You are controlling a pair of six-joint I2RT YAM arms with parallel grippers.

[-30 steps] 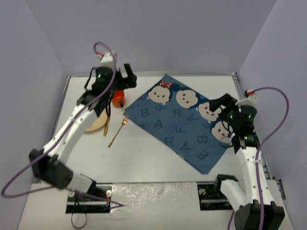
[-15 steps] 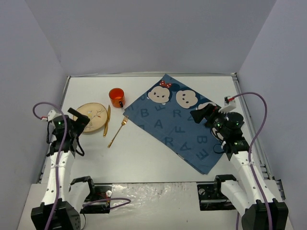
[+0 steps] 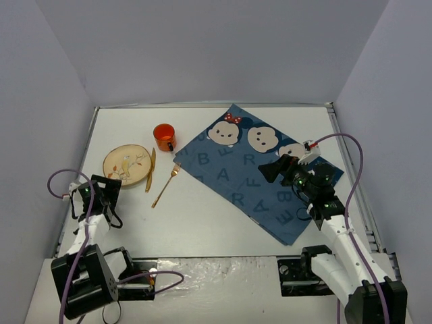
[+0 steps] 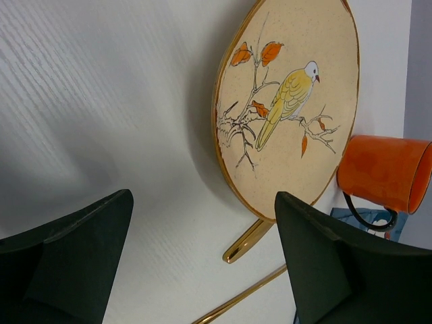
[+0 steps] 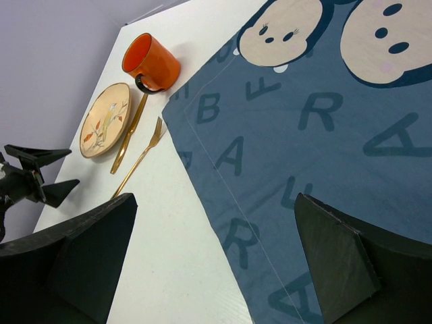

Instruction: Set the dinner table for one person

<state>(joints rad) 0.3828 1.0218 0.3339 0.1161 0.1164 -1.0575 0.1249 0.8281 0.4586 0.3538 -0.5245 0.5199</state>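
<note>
The dinner table (image 3: 202,226) is a white top. On its left lie a bird-painted plate (image 3: 126,164), an orange mug (image 3: 164,137), a gold knife (image 3: 149,170) and a gold fork (image 3: 165,185). My left gripper (image 3: 106,187) hovers low near the front left, open and empty. In the left wrist view the gripper (image 4: 202,202) faces the plate (image 4: 290,101), the mug (image 4: 385,172) and the knife handle (image 4: 246,241). My right gripper (image 3: 273,169) hangs open over the blue cloth (image 3: 236,169); in the right wrist view it (image 5: 214,199) holds nothing, with the cloth's edge (image 5: 270,169) beneath.
The dark blue cloth with letters and mouse faces lies slanted across the right half of the table. Pale lavender walls (image 3: 202,54) close in the back and both sides. Cables loop from both arms. The arm bases stand at the near edge.
My left arm has swung back from the mug to the near left of the table and folded low. My right gripper has shifted left over the cloth.
</note>
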